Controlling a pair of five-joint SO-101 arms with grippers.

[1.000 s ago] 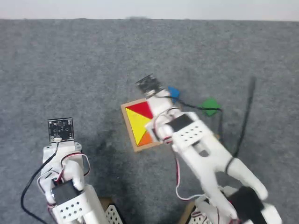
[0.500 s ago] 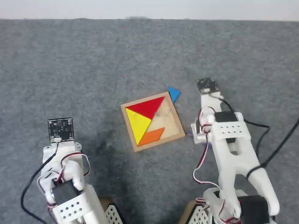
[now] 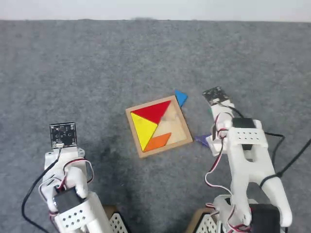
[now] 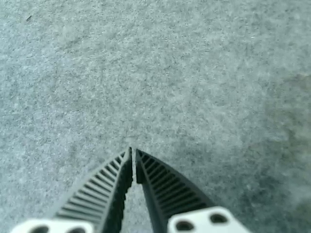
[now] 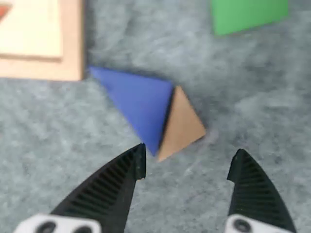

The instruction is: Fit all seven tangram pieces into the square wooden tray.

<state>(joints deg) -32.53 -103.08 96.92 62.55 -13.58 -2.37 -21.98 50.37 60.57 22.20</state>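
On the high view I have the tray [image 3: 174, 127] slightly askew near the middle of the mat [image 3: 87, 68]. A red triangle [image 3: 153, 111], yellow triangle [image 3: 143, 128] and orange piece [image 3: 156, 142] fill its left half, with bare wood on the right. A blue triangle [image 3: 181, 97] lies just off its far corner. The right wrist view gives me a violet triangle [image 5: 138, 99] just beside a tray corner, a tan triangle [image 5: 182, 124] touching it, and a green piece [image 5: 248, 14] farther off. My right gripper [image 5: 189, 154] hangs over those two triangles, fingers apart and empty. My left gripper [image 4: 132, 154] has its tips together above bare mat toward the near left corner
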